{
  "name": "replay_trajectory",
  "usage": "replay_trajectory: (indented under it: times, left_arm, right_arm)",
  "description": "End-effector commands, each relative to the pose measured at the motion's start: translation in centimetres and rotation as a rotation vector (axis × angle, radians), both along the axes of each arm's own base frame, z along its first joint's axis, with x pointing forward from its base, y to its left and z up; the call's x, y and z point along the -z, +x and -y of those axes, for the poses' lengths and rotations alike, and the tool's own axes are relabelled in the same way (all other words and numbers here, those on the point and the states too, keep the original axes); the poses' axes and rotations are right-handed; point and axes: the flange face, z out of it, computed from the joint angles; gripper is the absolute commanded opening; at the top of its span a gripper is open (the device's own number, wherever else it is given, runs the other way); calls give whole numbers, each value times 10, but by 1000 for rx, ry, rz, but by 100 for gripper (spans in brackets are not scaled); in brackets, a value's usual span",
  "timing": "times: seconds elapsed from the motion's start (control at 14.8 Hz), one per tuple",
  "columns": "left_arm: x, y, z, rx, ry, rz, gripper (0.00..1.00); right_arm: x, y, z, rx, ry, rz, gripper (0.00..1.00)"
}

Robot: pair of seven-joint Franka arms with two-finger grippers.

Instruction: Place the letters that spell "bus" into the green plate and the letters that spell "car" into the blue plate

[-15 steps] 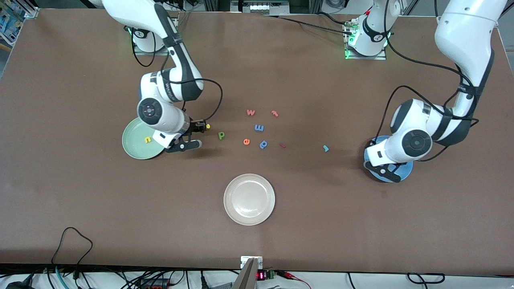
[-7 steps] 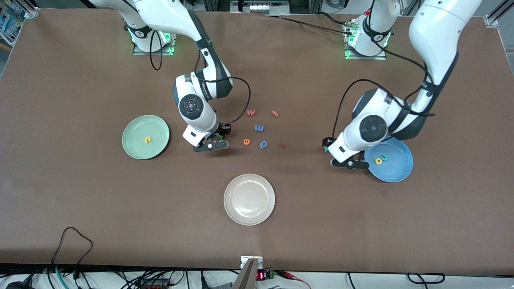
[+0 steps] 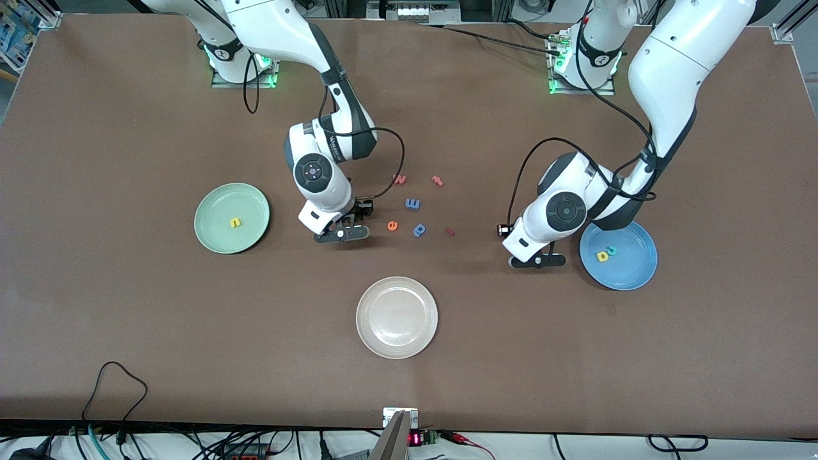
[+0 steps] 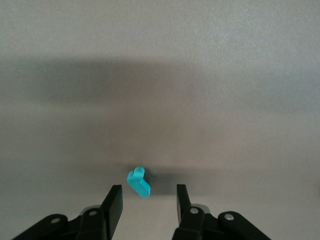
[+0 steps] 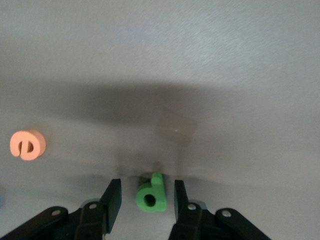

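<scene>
The brown table (image 3: pixel 128 319) looks matt and finely grained. The white plate (image 3: pixel 367 338) at 6 o'clock shows a soft sheen, like the green plate (image 3: pixel 211 237) and blue plate (image 3: pixel 632 275). The teal letter (image 4: pixel 138 182) and green letter (image 5: pixel 151 193) look like matt foam

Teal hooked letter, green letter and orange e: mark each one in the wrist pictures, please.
teal hooked letter (image 4: pixel 139 181), left wrist view, on its stem.
green letter (image 5: pixel 151 195), right wrist view, on the rounded bowl beside its hole.
orange e (image 5: pixel 28 145), right wrist view, on the middle of its face.
</scene>
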Motion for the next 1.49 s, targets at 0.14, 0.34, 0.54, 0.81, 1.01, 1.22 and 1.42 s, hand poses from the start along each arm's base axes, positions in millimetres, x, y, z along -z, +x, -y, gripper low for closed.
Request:
replay_trajectory:
  times: [0.14,0.34,0.54,0.81,1.01,1.22,1.42]
  left_arm:
    - [12,1,-2,47,17,51,51]
    - [16,-1,-7,49,26,44,47]
    - [21,-7,-7,57,32,28,30]
    - [14,-3,-11,50,38,38,15]
    - [-13,9,-17,69,92,27,13]
    - [-62,37,-35,167,143,-22,14]
    - [-73,57,-92,198,145,-62,15]
  right_arm:
    - [9,-4,-11,2,-2,6,51]
    - [12,-3,-8,3,-8,4,41]
    - [12,0,-3,12,-9,1,18]
    - [-1,4,-1,11,0,12,11]
    - [-50,26,43,64,-18,-41,10]
    - [-73,49,121,106,-93,-103,11]
    - [-79,57,192,41,-106,-113,12]
